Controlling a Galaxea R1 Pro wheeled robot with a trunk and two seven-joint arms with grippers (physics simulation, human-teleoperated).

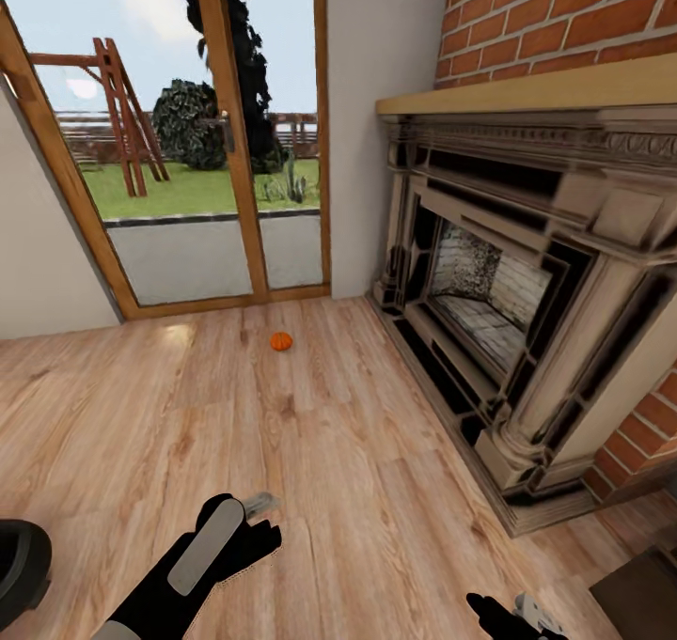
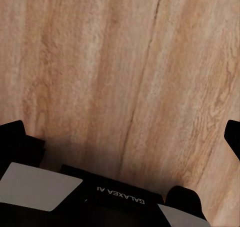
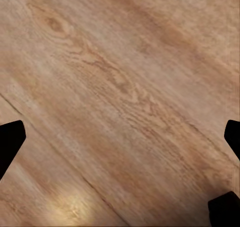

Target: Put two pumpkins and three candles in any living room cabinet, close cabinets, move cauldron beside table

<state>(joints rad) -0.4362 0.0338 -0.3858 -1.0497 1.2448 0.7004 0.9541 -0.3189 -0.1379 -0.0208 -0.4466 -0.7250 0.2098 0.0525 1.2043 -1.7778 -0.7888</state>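
One pumpkin (image 1: 281, 341) sits alone on the wooden floor (image 1: 357, 490) at about twelve o'clock, near the glass door (image 1: 207, 132), well apart from the left hand (image 1: 268, 518) and right hand (image 1: 527, 616), both spread wide and empty, apparently readied for the approach.

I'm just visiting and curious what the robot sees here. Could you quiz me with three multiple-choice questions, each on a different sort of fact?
1. Where is the pumpkin?
A. On the mantel
B. On the floor near the glass door
C. Inside the fireplace

2. How many pumpkins show in the head view?
A. One
B. Two
C. Three

3. What is the left gripper holding?
A. A pumpkin
B. A candle
C. Nothing

Answers:
1 B: it sits on the wood floor before the door.
2 A: a single orange one shows.
3 C: the wrist view shows bare floor between its open fingers.
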